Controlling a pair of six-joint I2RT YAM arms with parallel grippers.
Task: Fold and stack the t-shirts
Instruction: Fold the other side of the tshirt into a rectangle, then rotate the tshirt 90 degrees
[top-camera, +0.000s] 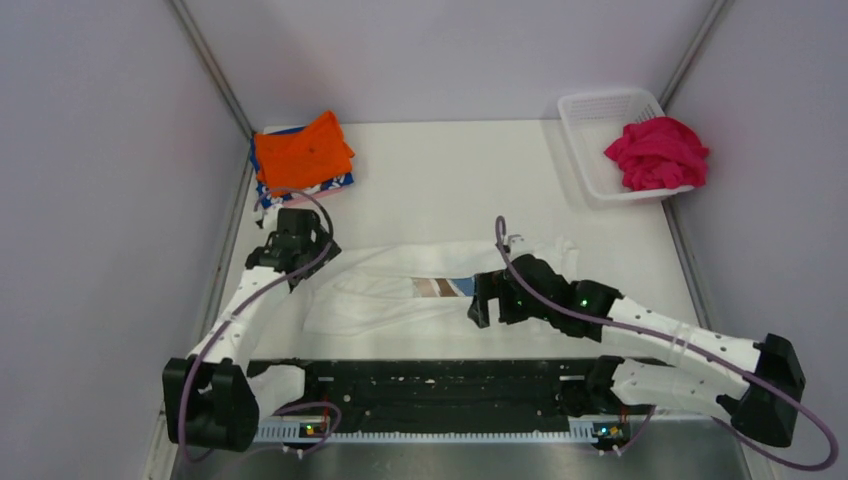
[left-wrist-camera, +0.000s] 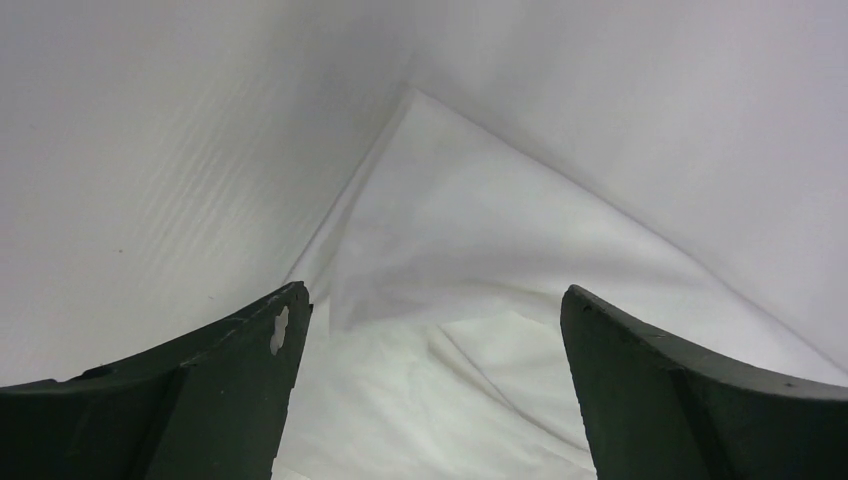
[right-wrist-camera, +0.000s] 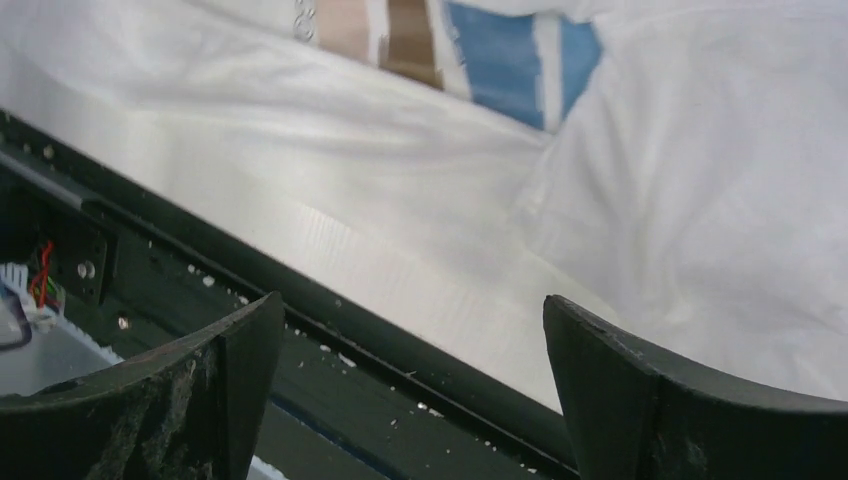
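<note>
Black rail (top-camera: 440, 385) w/ both arm bases sits nearest, along the table's (top-camera: 450, 170) near edge. Just beyond it lies the white tee (top-camera: 400, 280), spread flat across mid-table, partly folded, blue/brown print showing near its centre. L gripper (left-wrist-camera: 430, 300) is over the tee's left end, jaws spread, nothing btwn them. R gripper (right-wrist-camera: 415, 310) is by the tee's near edge, over cloth and rail, jaws also spread and empty. Basket (top-camera: 590, 110) at far right holds the pink tee (top-camera: 657, 152), bunched up and spilling over its right rim. Far left corner: orange tee (top-camera: 302, 152) folded, on top of the blue-patterned tee (top-camera: 262, 190).
</note>
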